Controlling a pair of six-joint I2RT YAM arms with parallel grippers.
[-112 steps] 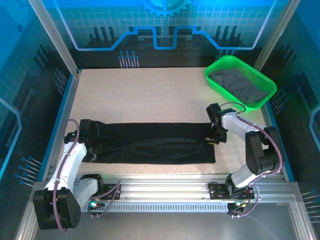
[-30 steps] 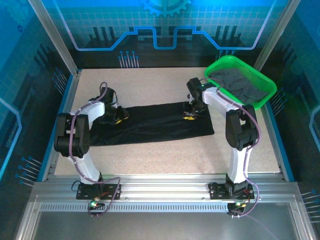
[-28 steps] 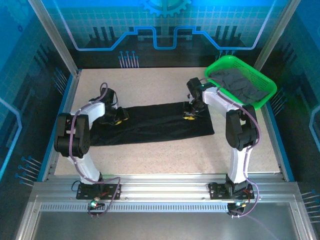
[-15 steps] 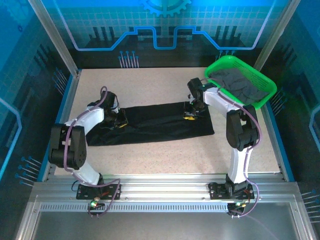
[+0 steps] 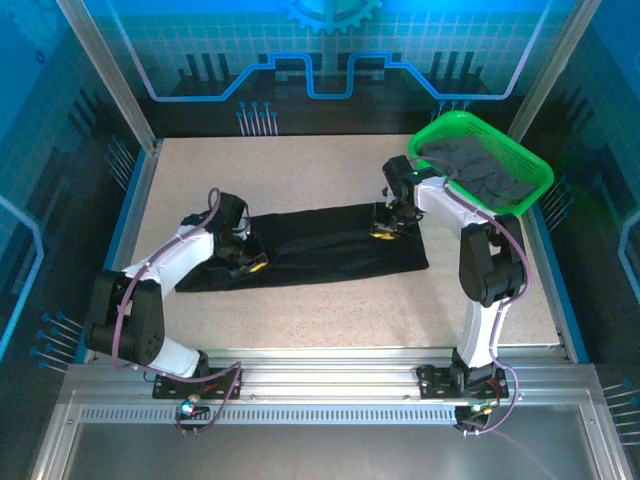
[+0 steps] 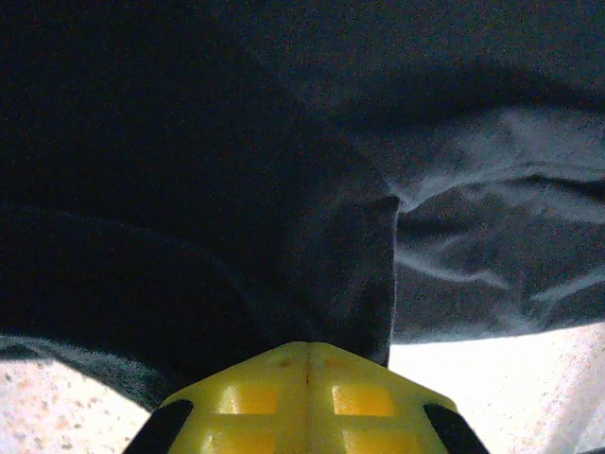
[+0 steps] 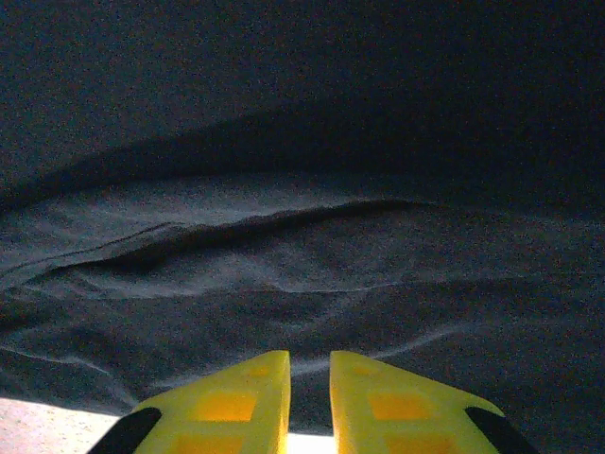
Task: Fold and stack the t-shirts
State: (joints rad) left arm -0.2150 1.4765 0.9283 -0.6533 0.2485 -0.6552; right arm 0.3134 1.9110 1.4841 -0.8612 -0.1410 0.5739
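A black t-shirt (image 5: 320, 245) lies on the table folded into a long strip running left to right. My left gripper (image 5: 252, 264) rests on its left part, the yellow fingers pressed together on a pinched fold of the cloth (image 6: 284, 189) in the left wrist view, at the gripper's tip (image 6: 310, 348). My right gripper (image 5: 385, 230) is over the strip's right part. Its fingers (image 7: 246, 388) stand a narrow slit apart with nothing between them. More dark grey t-shirts (image 5: 480, 165) lie bunched in the basket.
A bright green mesh basket (image 5: 455, 188) stands at the back right, close behind my right arm. Bare speckled tabletop (image 5: 300, 180) stretches behind the strip and in front of it (image 5: 330, 310). Blue side rails and the metal front beam (image 5: 330, 375) bound the table.
My left gripper has slid toward the back right along the shirt and closed on a fold. My right gripper has shifted slightly left and toward the back, now above the shirt.
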